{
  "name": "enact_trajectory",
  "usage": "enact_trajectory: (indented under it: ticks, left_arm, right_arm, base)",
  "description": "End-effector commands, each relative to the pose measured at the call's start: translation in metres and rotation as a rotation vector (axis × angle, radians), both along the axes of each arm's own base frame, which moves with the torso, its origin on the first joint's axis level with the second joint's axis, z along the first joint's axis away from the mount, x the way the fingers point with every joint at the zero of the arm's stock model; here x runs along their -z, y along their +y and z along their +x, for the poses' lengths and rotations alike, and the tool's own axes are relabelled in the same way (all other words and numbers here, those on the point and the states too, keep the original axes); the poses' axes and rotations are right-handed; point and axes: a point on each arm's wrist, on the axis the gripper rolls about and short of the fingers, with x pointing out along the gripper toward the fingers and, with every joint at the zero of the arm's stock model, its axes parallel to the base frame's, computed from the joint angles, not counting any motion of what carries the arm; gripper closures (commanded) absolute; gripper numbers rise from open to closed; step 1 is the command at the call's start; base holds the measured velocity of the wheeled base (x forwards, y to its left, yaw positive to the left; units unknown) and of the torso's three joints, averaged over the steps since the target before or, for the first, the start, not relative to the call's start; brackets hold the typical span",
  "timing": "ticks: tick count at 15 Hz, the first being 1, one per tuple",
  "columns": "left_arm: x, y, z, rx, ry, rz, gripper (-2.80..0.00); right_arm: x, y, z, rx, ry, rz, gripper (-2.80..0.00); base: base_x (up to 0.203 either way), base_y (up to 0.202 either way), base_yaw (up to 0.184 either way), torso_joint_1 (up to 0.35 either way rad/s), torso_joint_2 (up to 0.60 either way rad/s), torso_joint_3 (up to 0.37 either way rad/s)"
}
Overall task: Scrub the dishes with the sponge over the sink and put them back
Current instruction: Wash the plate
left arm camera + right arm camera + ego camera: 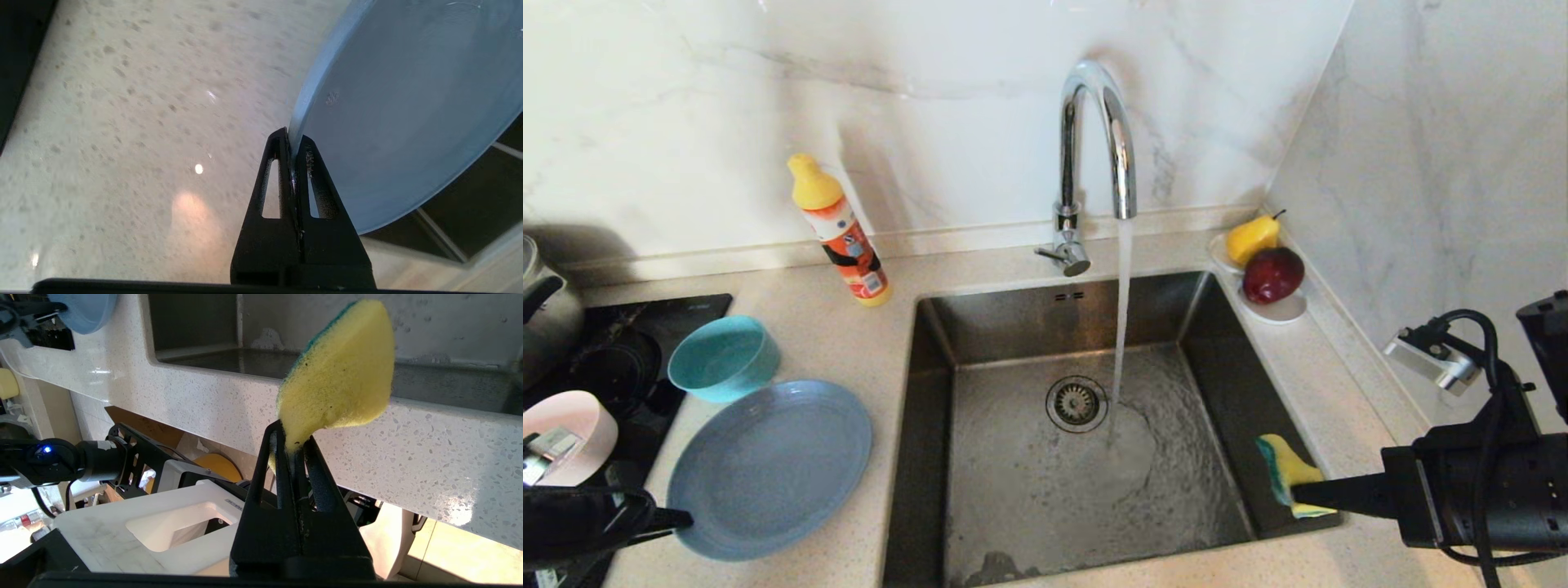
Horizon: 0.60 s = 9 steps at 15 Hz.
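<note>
The left gripper (293, 141) is pinching the rim of the grey-blue plate (768, 465), which is held over the counter (849, 343) just left of the sink (1013, 490), near the teal bowl (723, 357) and pink bowl (568, 433). The right gripper (292, 437) is squeezing the yellow sponge (1289, 482) tight, holding it over the sink's right edge while water is running from the tap (1094, 139).
</note>
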Motion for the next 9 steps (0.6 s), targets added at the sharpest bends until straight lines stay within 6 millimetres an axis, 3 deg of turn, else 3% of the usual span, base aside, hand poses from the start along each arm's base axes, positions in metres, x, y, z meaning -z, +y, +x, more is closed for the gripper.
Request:
enact_trajectory:
  ticks: [1,4,9]
  left_arm:
    - [-0.025,-0.013,-0.016,0.016,-0.093,0.057,0.00]
    - [-0.053,-0.036,-0.032,0.097,-0.192,0.100,0.00]
    - [-0.071,-0.085,-0.014,0.370,-0.191,0.130,0.00]
  right_arm:
    - [-0.001,0.000,0.000,0.000,-0.001,0.004,0.00]
    - [-0.006,-0.001,-0.004,-0.001,-0.019,0.015,0.00]
    - [-0.017,-0.006,-0.015,-0.005,-0.074,0.043,0.00]
  base:
    - [0.000,0.000,0.000,0.000,0.00,0.000]
    - [0.000,0.000,0.000,0.000,0.00,0.000]
    - [0.000,0.000,0.000,0.000,0.00,0.000]
